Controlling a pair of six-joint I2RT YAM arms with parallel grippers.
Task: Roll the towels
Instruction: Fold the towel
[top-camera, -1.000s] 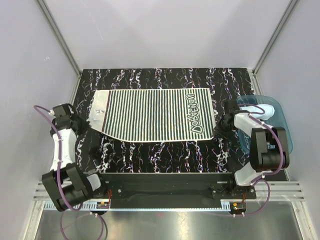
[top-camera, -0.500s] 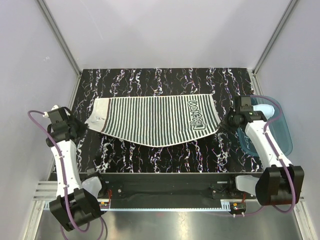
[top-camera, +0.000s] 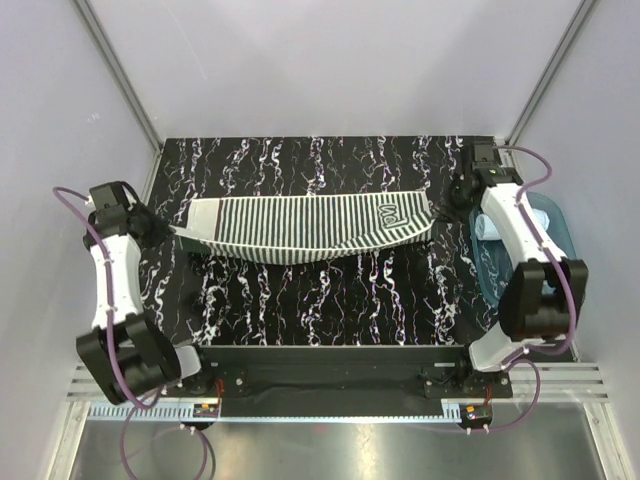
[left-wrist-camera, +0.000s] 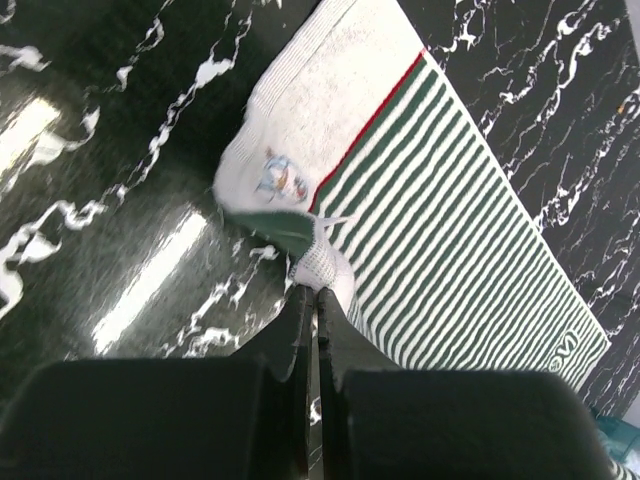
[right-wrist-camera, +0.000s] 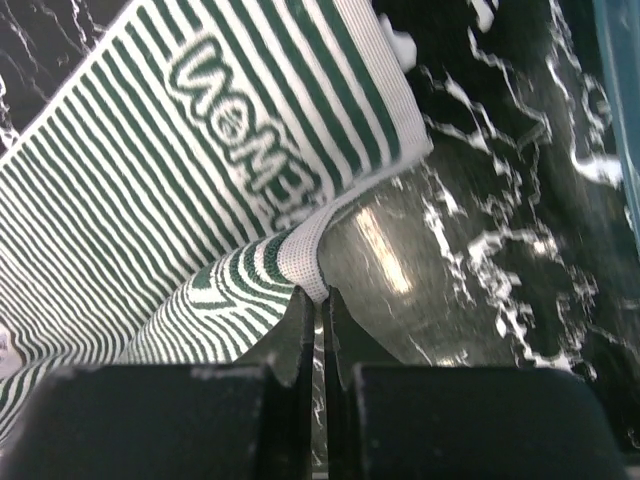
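Note:
The striped towel (top-camera: 310, 228) hangs in a sagging band across the middle of the black marbled table, held up at both ends. My left gripper (top-camera: 172, 230) is shut on its left corner; in the left wrist view the fingertips (left-wrist-camera: 312, 292) pinch the white hem and the striped towel (left-wrist-camera: 450, 200) stretches away. My right gripper (top-camera: 447, 205) is shut on the right corner by the printed lettering. In the right wrist view that gripper (right-wrist-camera: 320, 292) clamps the folded edge of the towel (right-wrist-camera: 180, 170). The pale blue towel (top-camera: 488, 228) lies in the tray, partly hidden by my right arm.
A translucent blue plastic tray (top-camera: 562, 255) stands at the table's right edge, under the right arm. Its rim shows in the right wrist view (right-wrist-camera: 622, 60). White walls close in the back and both sides. The arm bases sit at the near edge.
Both grippers have moved away from the bases toward the far side, carrying the towel's near corners. The flat towel has become a narrow, sagging band.

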